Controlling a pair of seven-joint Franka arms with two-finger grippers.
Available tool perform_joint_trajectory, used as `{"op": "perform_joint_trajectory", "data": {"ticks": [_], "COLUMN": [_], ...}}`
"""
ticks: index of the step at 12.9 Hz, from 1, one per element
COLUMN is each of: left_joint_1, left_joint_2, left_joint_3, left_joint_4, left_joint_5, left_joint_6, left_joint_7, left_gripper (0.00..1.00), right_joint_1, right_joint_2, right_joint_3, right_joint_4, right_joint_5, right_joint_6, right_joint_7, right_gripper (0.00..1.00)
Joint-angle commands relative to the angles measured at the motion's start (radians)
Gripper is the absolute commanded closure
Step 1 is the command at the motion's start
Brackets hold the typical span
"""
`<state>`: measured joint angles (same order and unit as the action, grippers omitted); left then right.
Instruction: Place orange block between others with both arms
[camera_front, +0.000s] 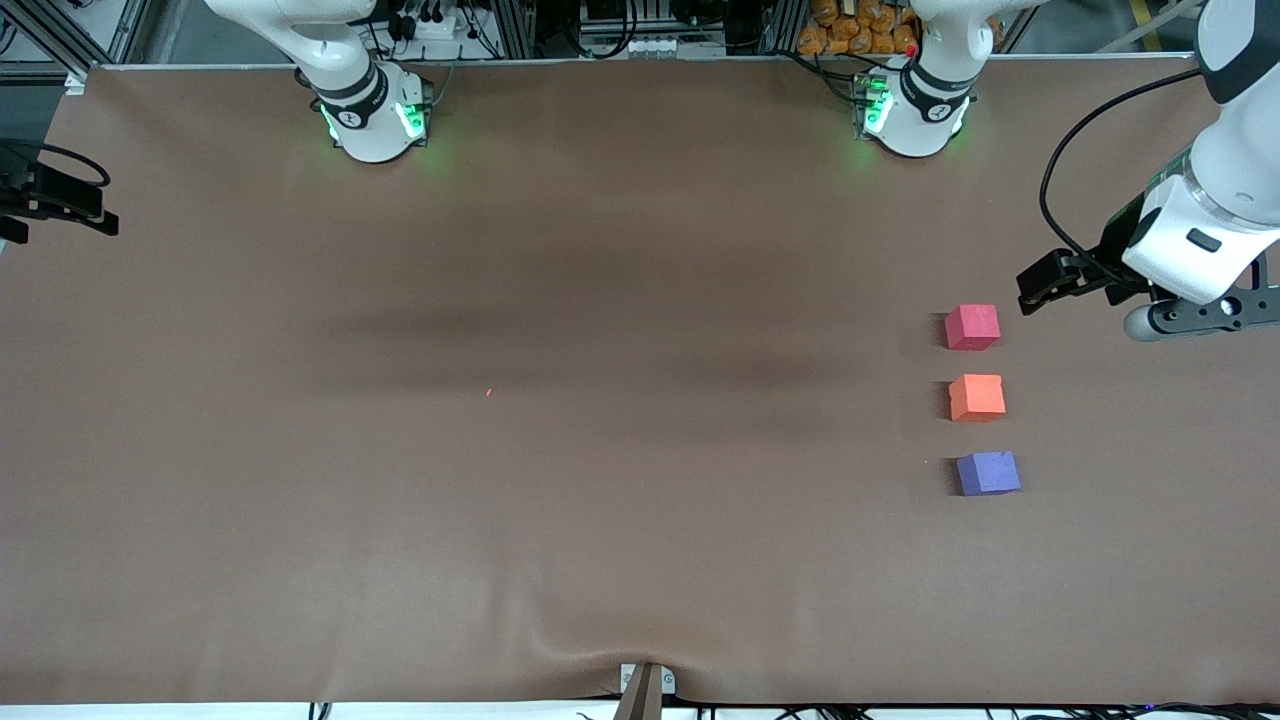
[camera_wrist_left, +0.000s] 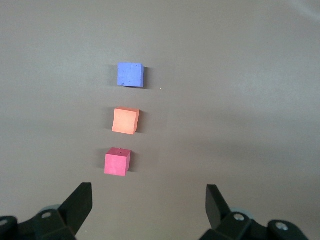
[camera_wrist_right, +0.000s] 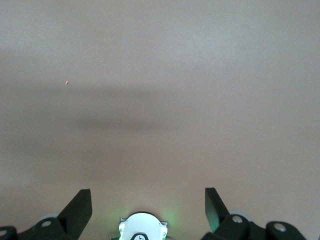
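The small matte orange foam cube (camera_front: 977, 397) already sits between the pinkish-red cube (camera_front: 972, 327) and purple cube (camera_front: 988, 473), ahead of the wide-open, empty left gripper (camera_wrist_left: 149, 200). Right gripper (camera_wrist_right: 148, 200) waits, open and empty. Judged complete; best withdraw without brushing the row.

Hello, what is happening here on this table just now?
Nothing is held at this moment. Three cubes lie in a line toward the left arm's end of the table: the orange block already sits between the pinkish-red cube and the purple cube, apart from both. The left tool hangs open above the table beside the pinkish-red cube. The right tool is also open and waits over bare table, away from the cubes.
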<state>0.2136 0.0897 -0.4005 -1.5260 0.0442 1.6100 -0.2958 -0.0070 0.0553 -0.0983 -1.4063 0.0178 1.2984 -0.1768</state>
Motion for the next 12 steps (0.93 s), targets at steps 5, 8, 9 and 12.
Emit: {"op": "perform_joint_trajectory", "data": {"ticks": [5, 8, 9, 12], "left_joint_1": [0.016, 0.016, 0.018, 0.020], "left_joint_2": [-0.053, -0.061, -0.065, -0.082], "left_joint_3": [-0.004, 0.000, 0.003, 0.008], "left_joint_4": [-0.056, -0.056, -0.056, -0.054], "left_joint_5": [-0.024, -0.023, -0.023, -0.021], "left_joint_6": [0.008, 0.007, 0.002, -0.016], "left_joint_7": [0.010, 0.078, 0.092, 0.104], "left_gripper": [0.00, 0.00, 0.00, 0.00], "right_joint_1": [-0.007, -0.007, -0.007, -0.007], "right_joint_2": [-0.005, -0.003, -0.003, -0.005], "right_joint_3": [0.008, 0.008, 0.008, 0.008], "right_joint_4": [0.012, 0.013, 0.013, 0.013], "right_joint_5": [0.010, 0.010, 0.010, 0.013], "right_joint_6": [-0.011, -0.010, -0.011, -0.014], "right_joint_7": [0.016, 0.013, 0.013, 0.013], "right_gripper": [0.00, 0.00, 0.00, 0.00]}}
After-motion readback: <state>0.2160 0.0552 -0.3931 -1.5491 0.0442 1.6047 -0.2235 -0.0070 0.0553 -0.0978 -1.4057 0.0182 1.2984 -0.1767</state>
